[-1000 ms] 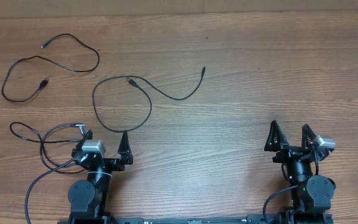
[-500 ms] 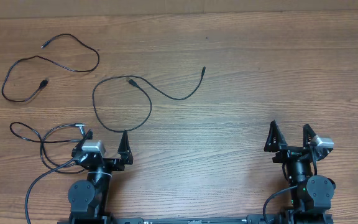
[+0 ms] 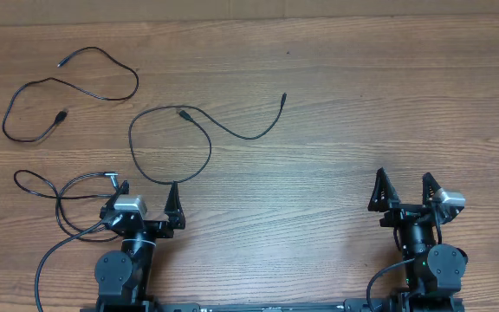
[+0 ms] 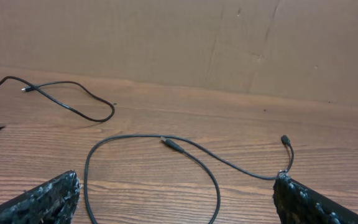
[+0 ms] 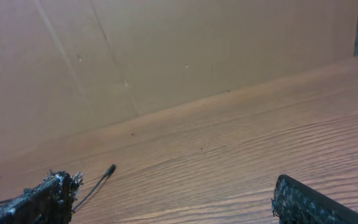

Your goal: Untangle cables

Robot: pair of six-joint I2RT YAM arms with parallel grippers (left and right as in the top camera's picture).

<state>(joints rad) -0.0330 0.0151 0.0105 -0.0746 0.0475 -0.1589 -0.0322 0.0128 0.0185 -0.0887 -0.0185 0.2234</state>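
Cables (image 3: 183, 113) apart on table (image 3: 362, 104) left.

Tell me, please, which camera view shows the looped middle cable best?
The overhead view: the looped cable lies whole, loop and both plug ends. The left wrist view shows most of the cable, but the frame cuts the loop's near side. The right wrist view shows only one plug end, apparently its.

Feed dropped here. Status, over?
Open, empty: left gripper, right gripper. Lying apart: far cable, middle cable, near cable by left gripper. Nothing blocking.
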